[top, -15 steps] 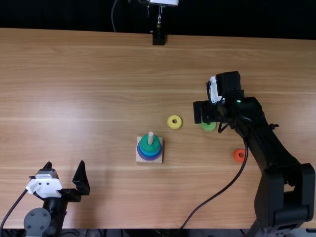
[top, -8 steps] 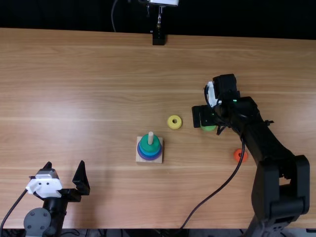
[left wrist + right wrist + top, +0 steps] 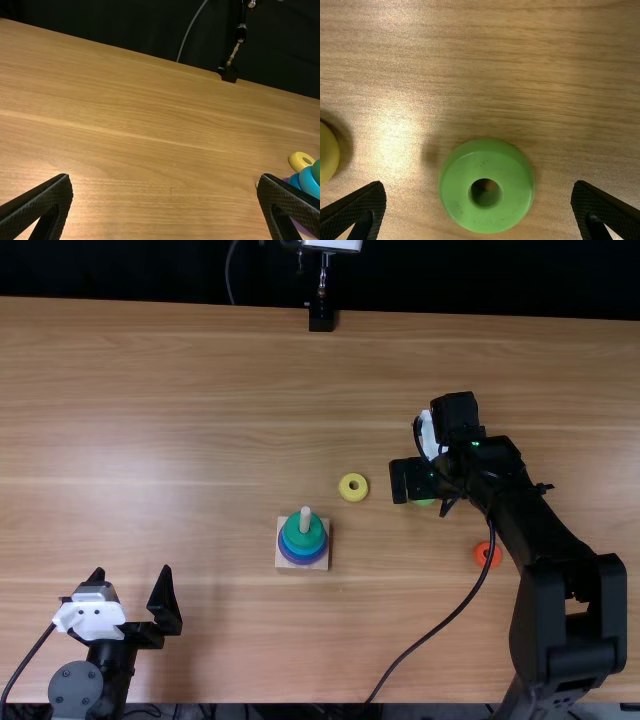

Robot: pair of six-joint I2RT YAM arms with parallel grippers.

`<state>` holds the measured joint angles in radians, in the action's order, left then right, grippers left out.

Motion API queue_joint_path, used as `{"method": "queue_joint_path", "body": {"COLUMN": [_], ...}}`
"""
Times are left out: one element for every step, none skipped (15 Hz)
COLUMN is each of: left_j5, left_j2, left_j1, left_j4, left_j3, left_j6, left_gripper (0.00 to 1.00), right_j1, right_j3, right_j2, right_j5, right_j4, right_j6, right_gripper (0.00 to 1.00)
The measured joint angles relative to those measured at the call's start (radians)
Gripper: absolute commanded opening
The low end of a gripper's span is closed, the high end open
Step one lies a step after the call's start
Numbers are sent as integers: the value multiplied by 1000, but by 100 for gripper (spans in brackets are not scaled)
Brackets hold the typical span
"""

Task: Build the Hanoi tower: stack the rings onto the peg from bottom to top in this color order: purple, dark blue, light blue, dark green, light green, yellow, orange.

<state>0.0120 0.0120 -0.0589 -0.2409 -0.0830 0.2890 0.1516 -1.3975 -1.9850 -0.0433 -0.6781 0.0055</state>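
My right gripper is over the light green ring, which it partly covers. In the right wrist view, that gripper is open, with the light green ring lying flat between its fingers, untouched. The peg rises from a square wooden base and carries purple, dark blue, light blue and dark green rings, dark green on top. A yellow ring and an orange ring lie on the table. My left gripper is at the near left; in the left wrist view, this gripper stands open.
The right arm spans the table's right side, and its cable curves over the near part. A black mount stands at the far edge of the table.
My right gripper has shifted slightly toward the table's near edge, covering more of the light green ring. The left arm and the stacked rings have stayed put.
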Motion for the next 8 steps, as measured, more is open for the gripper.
{"method": "queue_joint_path", "body": {"left_j5": [0, 0, 0, 0, 0, 0, 0, 0], "left_j2": [0, 0, 0, 0, 0, 0, 0, 0], "left_j1": [0, 0, 0, 0, 0, 0, 0, 0], "left_j4": [0, 0, 0, 0, 0, 0, 0, 0], "left_j3": [0, 0, 0, 0, 0, 0, 0, 0], "left_j6": [1, 0, 0, 0, 0, 0, 0, 0], "left_gripper": [100, 100, 100, 100, 100, 100, 100, 100], "right_j1": [0, 0, 0, 0, 0, 0, 0, 0], "right_j3": [0, -1, -1, -1, -1, -1, -1, -1], "right_j2": [0, -6, -23, -40, -50, -51, -51, -51], "right_j5": [0, 0, 0, 0, 0, 0, 1, 0], "right_j4": [-1, 1, 0, -1, -3, -3, -2, -3], "right_j6": [0, 0, 0, 0, 0, 0, 0, 0], "right_gripper": [100, 100, 100, 100, 100, 100, 100, 83]}}
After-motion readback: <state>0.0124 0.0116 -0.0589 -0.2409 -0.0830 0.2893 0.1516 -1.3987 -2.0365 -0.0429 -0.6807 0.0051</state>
